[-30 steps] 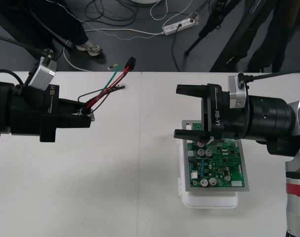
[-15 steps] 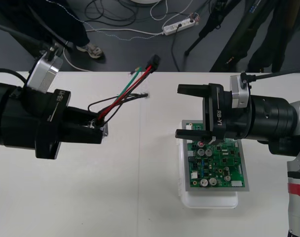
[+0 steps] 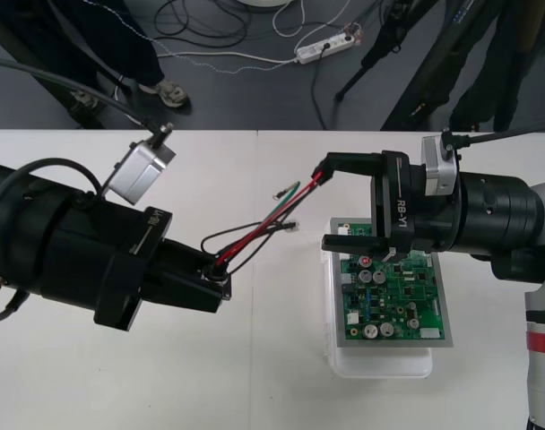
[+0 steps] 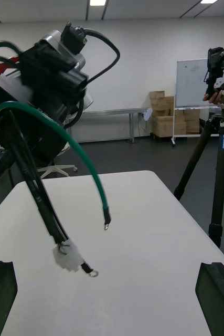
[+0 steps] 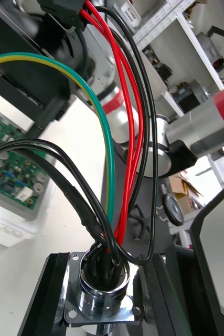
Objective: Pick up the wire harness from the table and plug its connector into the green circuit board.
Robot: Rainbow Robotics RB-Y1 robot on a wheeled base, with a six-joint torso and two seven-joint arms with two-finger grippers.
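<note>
Wire harness [image 3: 263, 228] | was aloft over counter [image 3: 255, 376] | socket [image 5: 104, 294] pinched in left jaws | plug [image 3: 321, 170] at its 1 o'clock, beside spread right jaws | risk judged: slack wires might snag, plug might miss green circuit board [image 3: 393, 300] at 5 o'clock.
</note>
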